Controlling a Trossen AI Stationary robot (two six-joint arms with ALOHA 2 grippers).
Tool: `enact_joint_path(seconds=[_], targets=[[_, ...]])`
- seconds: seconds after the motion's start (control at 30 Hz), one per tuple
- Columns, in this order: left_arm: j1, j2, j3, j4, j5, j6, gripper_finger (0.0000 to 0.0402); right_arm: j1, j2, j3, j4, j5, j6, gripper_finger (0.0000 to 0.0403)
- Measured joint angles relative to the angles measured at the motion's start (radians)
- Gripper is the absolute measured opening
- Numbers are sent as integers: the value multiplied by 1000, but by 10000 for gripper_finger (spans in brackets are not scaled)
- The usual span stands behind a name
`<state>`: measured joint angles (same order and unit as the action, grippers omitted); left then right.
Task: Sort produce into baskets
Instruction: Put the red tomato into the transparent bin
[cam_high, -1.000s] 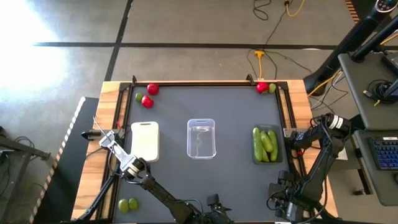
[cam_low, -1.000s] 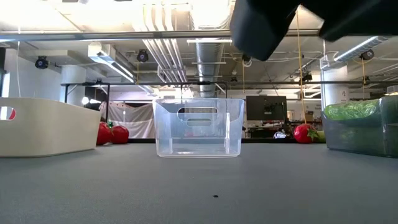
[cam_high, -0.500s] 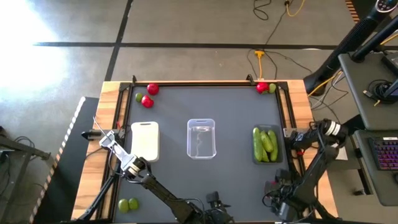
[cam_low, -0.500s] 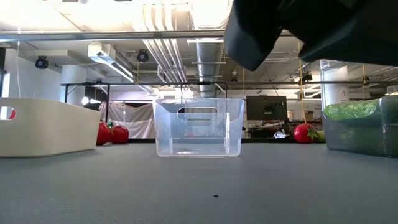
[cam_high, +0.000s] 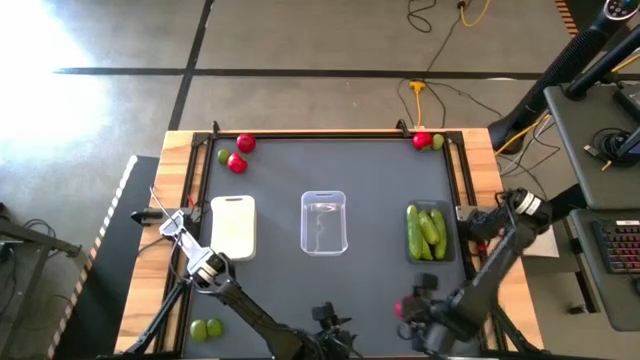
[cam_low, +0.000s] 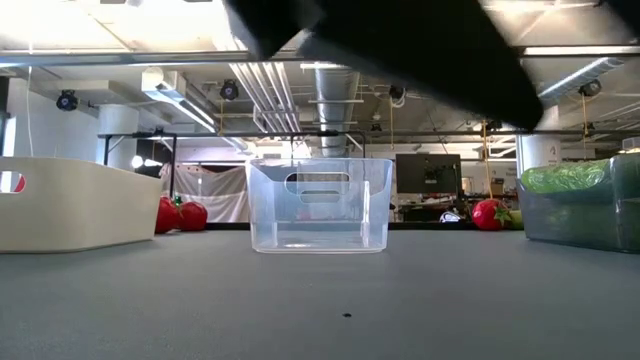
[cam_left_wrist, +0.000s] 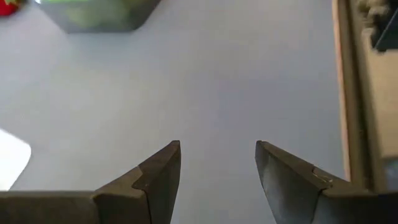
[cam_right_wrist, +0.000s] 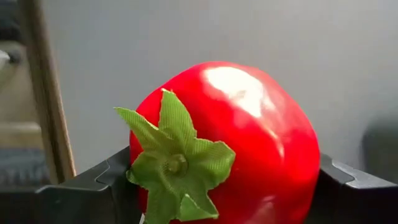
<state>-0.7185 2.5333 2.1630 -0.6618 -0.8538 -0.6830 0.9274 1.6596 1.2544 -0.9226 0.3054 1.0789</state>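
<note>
Three baskets in a row across the middle of the table (cam_high: 380, 200): white basket (cam_high: 233, 226) toward the left edge, clear basket (cam_high: 324, 222) at the centre, dark grey basket (cam_high: 430, 233) toward the right edge. Three cucumbers (cam_high: 426, 231) counted in the dark grey basket, lying side by side; nothing seen inside the clear basket from the low view; only a sliver of red visible through the white basket's handle slot, too little to identify. Red fruits on the table, three: two near the far left corner (cam_high: 246, 143) (cam_high: 237, 163), one at the far right corner (cam_high: 421, 141). A fourth red fruit (cam_right_wrist: 227, 146), green top facing the camera, pinched between the fingers of the right gripper (cam_high: 408, 306) above the near edge, right of centre. Limes, four: one beside the far-left red pair (cam_high: 223, 156), one touching the far-right red fruit (cam_high: 437, 142), and two together (cam_high: 206, 329) near the near left corner just inside the wooden border. Left gripper (cam_left_wrist: 217, 165) with fingers spread and holding nothing, over bare grey table near the near edge, about the centre.
</note>
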Motion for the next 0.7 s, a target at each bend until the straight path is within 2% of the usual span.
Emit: enact_joint_path(seconds=[0.17,0.4,0.6,0.7], targets=[[3,-74,-96,-34,9,-72,190,-215,-1,64,21,39,-314,284],[-15,-242,-394,114,15,-168,190,-494,-1,95,157,40,-676,288],[9,-352,-696,380,10,-124,190,-697,-1,96,287,20,-793,287],[28,-406,-849,544,8,-112,190,-794,5,75,364,-57,-818,288]])
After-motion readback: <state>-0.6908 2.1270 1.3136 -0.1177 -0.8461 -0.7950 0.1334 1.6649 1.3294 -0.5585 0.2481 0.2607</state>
